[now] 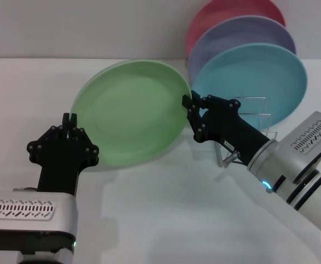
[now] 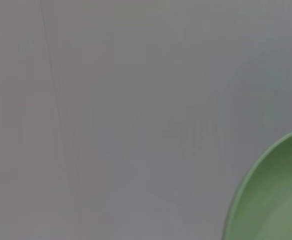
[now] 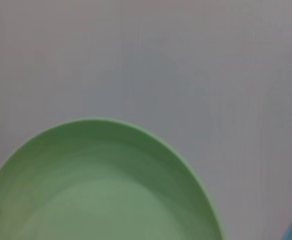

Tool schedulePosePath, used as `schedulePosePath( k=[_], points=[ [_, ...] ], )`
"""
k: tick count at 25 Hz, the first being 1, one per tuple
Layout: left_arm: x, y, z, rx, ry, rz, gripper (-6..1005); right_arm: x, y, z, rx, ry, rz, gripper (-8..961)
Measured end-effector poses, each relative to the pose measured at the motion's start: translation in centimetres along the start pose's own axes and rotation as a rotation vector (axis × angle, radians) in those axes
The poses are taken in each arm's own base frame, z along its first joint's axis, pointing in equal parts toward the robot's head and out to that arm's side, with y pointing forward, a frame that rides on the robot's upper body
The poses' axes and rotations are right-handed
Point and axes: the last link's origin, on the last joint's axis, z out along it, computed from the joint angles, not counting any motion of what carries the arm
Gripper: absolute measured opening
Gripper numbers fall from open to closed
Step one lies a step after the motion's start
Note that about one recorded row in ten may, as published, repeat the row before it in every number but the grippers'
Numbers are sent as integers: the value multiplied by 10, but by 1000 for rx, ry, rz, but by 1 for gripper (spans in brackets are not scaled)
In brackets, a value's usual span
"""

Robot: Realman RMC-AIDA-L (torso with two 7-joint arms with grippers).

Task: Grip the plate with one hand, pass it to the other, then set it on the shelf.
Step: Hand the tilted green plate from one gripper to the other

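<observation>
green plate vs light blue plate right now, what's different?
Colour: the green plate is light green, the light blue plate blue.
Support: green is tilted between the left end effector and right end effector; blue stands upright in the wire rack.
Both look round, shallow, similar in size.

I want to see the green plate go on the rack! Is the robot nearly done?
About halfway. The green plate is lifted, the right pincer clamping its rim. The left pincer sits at the opposite edge. Still left: setting it in the wire rack beside the blue plate.

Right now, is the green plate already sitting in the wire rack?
No: the green plate is beside the wire rack, its edges at the left tool and right tool.
</observation>
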Motion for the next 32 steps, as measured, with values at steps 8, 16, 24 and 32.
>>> schedulePosePath(
  k=[8,16,24,32],
  points=[
    [1,1,1,-6,3,-2,31,0,-1,0,1,-1,-3,95],
    [2,2,3,-11,8,-1,31,0,-1,0,1,-1,-4,90],
    [2,2,3,-12,8,-1,31,0,-1,-1,4,-1,-3,79],
    [2,2,3,-12,7,0,31,-1,-5,-1,18,-7,-5,67]
  ],
)
